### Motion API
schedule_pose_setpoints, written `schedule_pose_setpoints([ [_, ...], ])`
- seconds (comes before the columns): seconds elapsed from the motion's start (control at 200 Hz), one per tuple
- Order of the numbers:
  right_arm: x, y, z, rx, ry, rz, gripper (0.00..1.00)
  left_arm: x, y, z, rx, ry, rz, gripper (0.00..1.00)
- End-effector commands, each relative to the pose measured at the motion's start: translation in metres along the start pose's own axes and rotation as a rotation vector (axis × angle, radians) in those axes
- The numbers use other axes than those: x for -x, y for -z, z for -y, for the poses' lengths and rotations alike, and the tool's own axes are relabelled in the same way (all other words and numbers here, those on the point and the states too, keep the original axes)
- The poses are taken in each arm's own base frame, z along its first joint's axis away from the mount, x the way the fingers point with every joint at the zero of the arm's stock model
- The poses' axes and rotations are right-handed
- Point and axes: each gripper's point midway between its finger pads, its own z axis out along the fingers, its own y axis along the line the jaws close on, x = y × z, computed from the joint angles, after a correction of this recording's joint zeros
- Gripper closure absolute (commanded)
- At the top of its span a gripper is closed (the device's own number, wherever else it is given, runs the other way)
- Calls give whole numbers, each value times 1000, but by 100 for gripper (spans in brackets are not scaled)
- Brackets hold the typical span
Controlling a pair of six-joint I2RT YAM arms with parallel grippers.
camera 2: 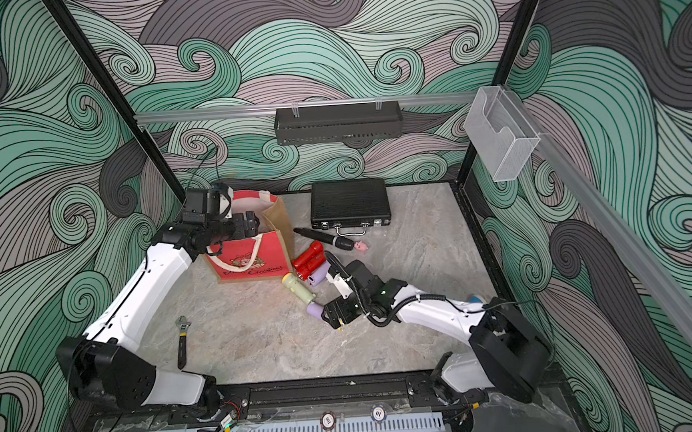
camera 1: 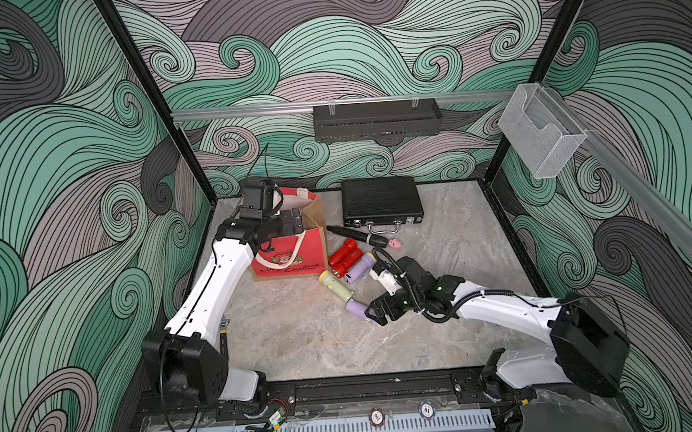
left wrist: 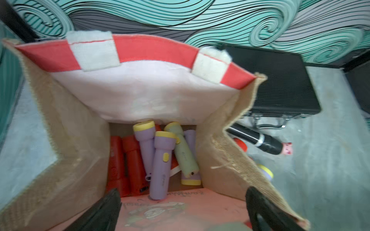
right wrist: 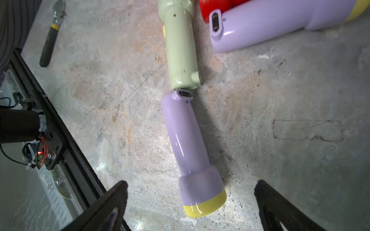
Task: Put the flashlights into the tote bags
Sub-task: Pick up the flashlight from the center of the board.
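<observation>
Empty left gripper [left wrist: 183, 192], jaws apart, over mouth of bag [camera 1: 293, 262], far left. Inside bag: at least six flashlights [left wrist: 162, 166], lilac, green and red, heaped on its floor. Mid-table, right gripper [right wrist: 191, 184], jaws apart either side of lilac flashlight [right wrist: 186, 136] head, no contact seen. Loose right of bag: that one, green one [right wrist: 182, 50] touching its tail, second lilac [right wrist: 280, 24], two reds [camera 1: 345, 258]. Judged past halfway; at least five to go.

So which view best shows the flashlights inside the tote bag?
Left wrist: it looks straight into the tote bag at the flashlights. Both top views show the bag, not its contents; right wrist misses it.
</observation>
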Motion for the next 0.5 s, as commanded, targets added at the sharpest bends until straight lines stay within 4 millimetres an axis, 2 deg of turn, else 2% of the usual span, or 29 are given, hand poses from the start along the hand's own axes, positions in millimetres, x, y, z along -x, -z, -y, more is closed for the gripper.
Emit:
schedule_pose_setpoints([
  [0.0, -8, -9, -2, -11, 28, -67, 2, 24, 22, 45, -260, -11, 118, 1],
  [0.095, -13, -18, -1, -39, 46, -113, 3, 27, 32, 66, -389, -4, 150, 1],
  [0.235, -13, -26, 2, -91, 78, -155, 6, 30, 39, 85, -517, 36, 161, 1],
  [0.275, -12, -28, 2, -103, 93, -158, 7, 31, 41, 89, -538, 42, 163, 2],
  [0.325, -21, -29, 5, -132, 104, -205, 8, 32, 42, 91, -556, 50, 170, 1],
  [0.496, -31, -29, 13, -212, 130, -267, 12, 34, 41, 90, -553, 68, 176, 2],
])
